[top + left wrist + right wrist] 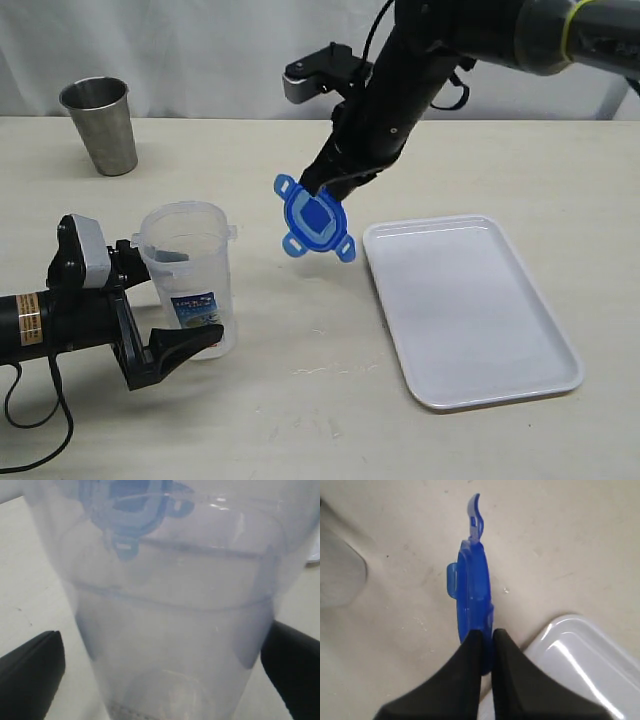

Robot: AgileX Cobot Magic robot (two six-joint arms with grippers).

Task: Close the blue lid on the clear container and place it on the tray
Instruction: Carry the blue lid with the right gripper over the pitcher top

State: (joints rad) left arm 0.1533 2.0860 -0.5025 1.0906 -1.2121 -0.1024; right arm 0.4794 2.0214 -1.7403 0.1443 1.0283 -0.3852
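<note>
The right gripper (318,190) (486,645) comes down from the dark arm at the top of the exterior view, its jaws pressed together on one edge of the blue lid (317,220) (472,595). The lid hangs clear of the tabletop (300,420), tilted steeply so that its broad face shows in the exterior view, with snap flaps sticking out round its rim. It sits in the air between the clear container (190,270) (170,630) and the tray (470,310) (590,665), near the tray's far left corner and touching neither. The right wrist view shows the lid edge-on, pinched between the two black fingers, with a corner of the white tray beneath. The container stands upright on the tabletop at the left, its mouth uncovered and its printed label facing the exterior camera. The left gripper (197,297) (162,675) lies low along the tabletop with its jaws spread wide, one finger on each side of the container's lower body; whether either pad touches the wall cannot be told. Through the clear wall, the left wrist view shows the lid (132,505) as a blurred blue shape. The tray lies flat on the tabletop at the right. A grey steel cup (100,125) stands upright at the far left, well apart from the container.
</note>
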